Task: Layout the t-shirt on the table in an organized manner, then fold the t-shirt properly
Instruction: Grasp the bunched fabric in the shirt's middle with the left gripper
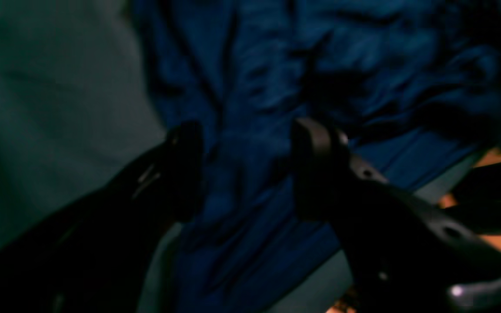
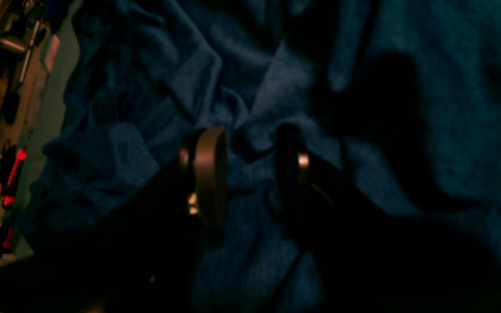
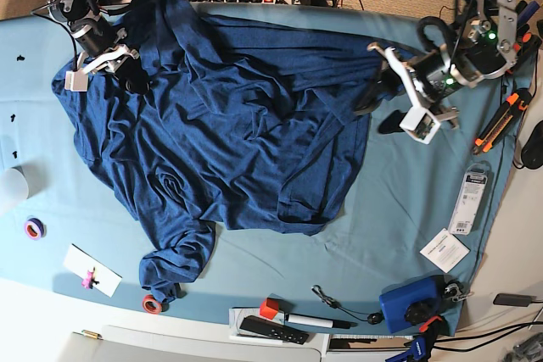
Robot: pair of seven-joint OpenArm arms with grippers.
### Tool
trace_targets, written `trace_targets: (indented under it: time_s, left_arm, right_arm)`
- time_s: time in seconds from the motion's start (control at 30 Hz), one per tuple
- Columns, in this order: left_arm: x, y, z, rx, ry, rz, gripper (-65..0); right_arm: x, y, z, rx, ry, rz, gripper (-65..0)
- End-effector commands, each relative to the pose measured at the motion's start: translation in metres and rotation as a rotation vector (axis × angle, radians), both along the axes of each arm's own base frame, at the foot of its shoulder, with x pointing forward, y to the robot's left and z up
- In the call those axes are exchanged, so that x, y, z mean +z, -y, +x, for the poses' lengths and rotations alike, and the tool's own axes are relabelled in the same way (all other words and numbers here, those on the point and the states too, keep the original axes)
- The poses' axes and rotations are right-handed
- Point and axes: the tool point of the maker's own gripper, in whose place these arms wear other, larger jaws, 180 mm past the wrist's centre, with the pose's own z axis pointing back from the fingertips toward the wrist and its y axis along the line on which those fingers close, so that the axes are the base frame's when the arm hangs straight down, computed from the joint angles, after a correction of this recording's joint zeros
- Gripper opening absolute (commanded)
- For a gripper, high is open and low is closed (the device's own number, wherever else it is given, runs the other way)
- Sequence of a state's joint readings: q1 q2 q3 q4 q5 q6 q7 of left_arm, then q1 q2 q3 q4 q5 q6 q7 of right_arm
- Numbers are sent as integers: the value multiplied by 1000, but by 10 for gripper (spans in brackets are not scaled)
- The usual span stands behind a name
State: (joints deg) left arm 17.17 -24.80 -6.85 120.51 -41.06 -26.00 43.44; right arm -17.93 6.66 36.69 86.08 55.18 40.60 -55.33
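The navy t-shirt (image 3: 237,125) lies crumpled and wrinkled across the teal table (image 3: 399,192), one sleeve trailing toward the front edge. My left gripper (image 3: 373,91) hovers at the shirt's right edge. In the left wrist view this gripper (image 1: 246,143) is open, with blue t-shirt (image 1: 320,65) fabric below the gap and teal table (image 1: 37,108) beside it. My right gripper (image 3: 127,78) sits over the shirt's back-left corner. In the right wrist view that gripper (image 2: 250,148) has its fingers apart low over rumpled t-shirt (image 2: 146,108) folds.
A white cup (image 3: 8,184), purple tape roll (image 3: 34,228) and white card (image 3: 92,270) sit at the left. A red tape roll (image 3: 151,303), a marker (image 3: 307,321) and a blue box (image 3: 405,304) line the front edge. An orange cutter (image 3: 492,129) and packets (image 3: 468,201) lie at the right.
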Motion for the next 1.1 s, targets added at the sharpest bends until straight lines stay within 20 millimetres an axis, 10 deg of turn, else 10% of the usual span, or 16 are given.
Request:
trace_targets:
  time_s: [0.0,1.07]
  left_arm:
    - [15,4,5,-13,45,-44,-328]
    - [-56,165,15,-355,-151,-133,-328]
  right_arm:
    - [-14,-1,-12,35,-86,-33,-440]
    - [-14,-1,-12,37,-88,-33,-440]
